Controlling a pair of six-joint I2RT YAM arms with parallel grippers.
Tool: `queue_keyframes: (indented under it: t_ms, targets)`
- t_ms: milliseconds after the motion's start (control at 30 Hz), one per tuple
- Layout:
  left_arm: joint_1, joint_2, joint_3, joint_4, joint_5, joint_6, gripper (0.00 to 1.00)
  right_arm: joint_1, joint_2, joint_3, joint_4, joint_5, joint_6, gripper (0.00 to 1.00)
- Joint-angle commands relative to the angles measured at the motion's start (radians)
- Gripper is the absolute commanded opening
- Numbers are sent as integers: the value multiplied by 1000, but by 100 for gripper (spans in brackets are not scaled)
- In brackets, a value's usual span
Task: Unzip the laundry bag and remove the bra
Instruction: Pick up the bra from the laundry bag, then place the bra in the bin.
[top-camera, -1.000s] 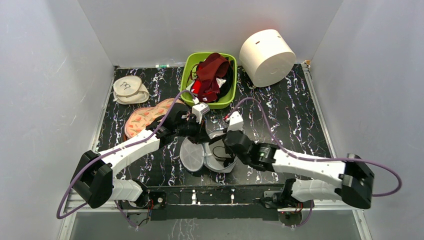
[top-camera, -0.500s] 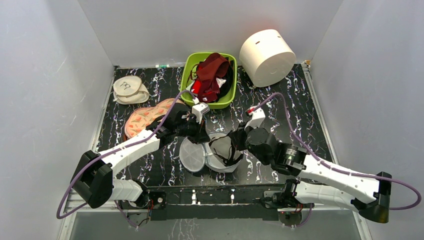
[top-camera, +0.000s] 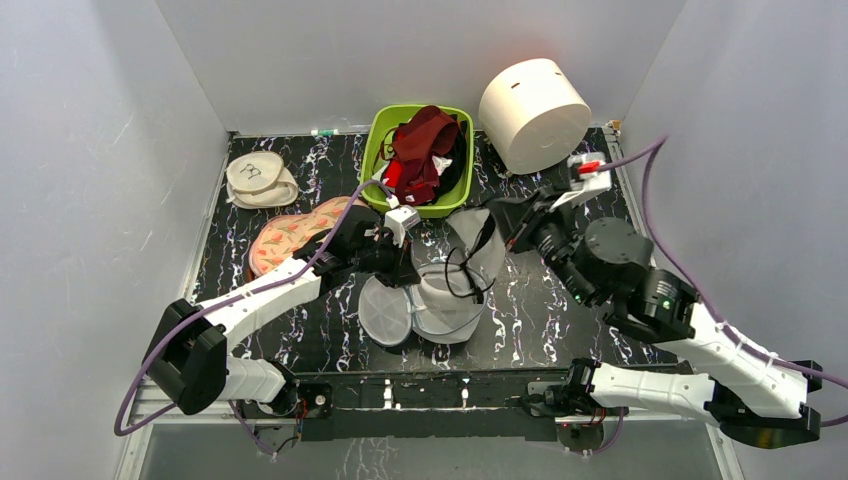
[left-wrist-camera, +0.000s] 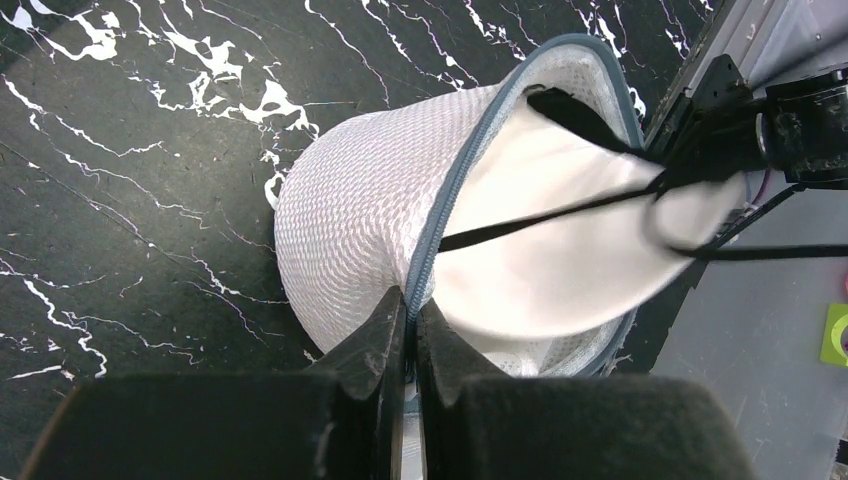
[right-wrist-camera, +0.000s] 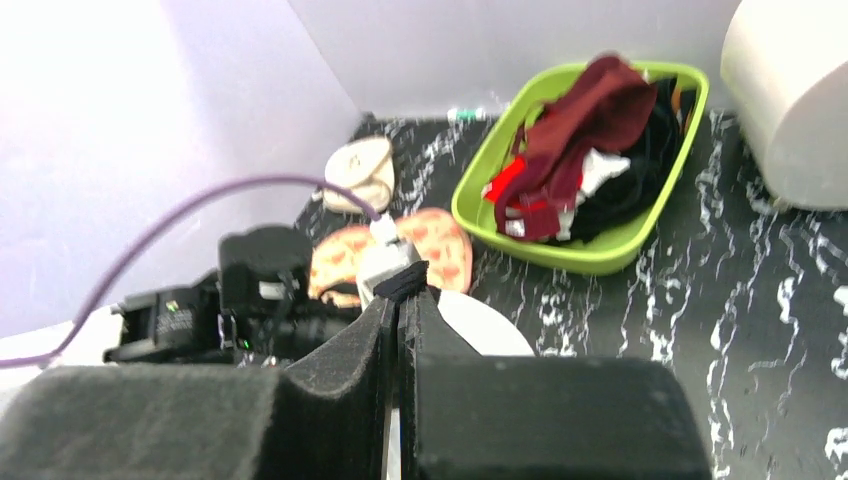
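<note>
The laundry bag (top-camera: 445, 318) of white mesh lies open on the table, its round lid (top-camera: 383, 310) folded out to the left. My left gripper (top-camera: 406, 268) is shut on its grey-blue zip rim (left-wrist-camera: 440, 230); the mesh wall (left-wrist-camera: 350, 210) shows in the middle of the left wrist view. A bra with a pale moulded cup (top-camera: 478, 255) and thin black straps is half out of the bag; the cup (left-wrist-camera: 560, 250) also shows in the left wrist view. My right gripper (top-camera: 500, 215) is raised and shut on a black strap (right-wrist-camera: 404, 281). A dark red garment (top-camera: 425, 135) lies in the green basket.
The green basket (top-camera: 372, 150) of clothes stands at the back middle. A big solid white cylinder (top-camera: 533, 113) is at the back right. A peach floral pouch (top-camera: 285, 235) and a cream pouch (top-camera: 260, 180) lie at the left.
My right gripper has risen and swung back to the right from inside the bag, drawing the pale cup and black straps up out of it. The left gripper has held still on the rim.
</note>
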Motion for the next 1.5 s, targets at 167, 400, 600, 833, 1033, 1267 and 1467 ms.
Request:
queue_keyframes:
  t_ms: [167, 400, 600, 833, 1033, 1267, 1467]
  targets:
    - [-4, -12, 42, -15, -4, 14, 0, 4, 133, 368, 176, 57, -262, 0]
    - [-4, -20, 46, -22, -13, 17, 0, 4, 274, 566, 302, 61, -447, 0]
    - [-4, -40, 51, -41, -54, 25, 17, 4, 411, 623, 483, 165, -630, 0]
    - [-3, -196, 14, -28, -194, 37, 71, -240, 656, 759, 437, 22, -512, 0]
    - [8, -415, -34, -11, -408, 50, 98, -416, 851, 837, 491, -256, -339, 0]
    - [79, -612, -69, -52, -789, -21, 98, -505, 1224, 1227, 529, -435, -255, 0]
    - [85, -627, -68, -56, -815, -22, 98, -532, 1278, 1185, 613, -454, -238, 0]
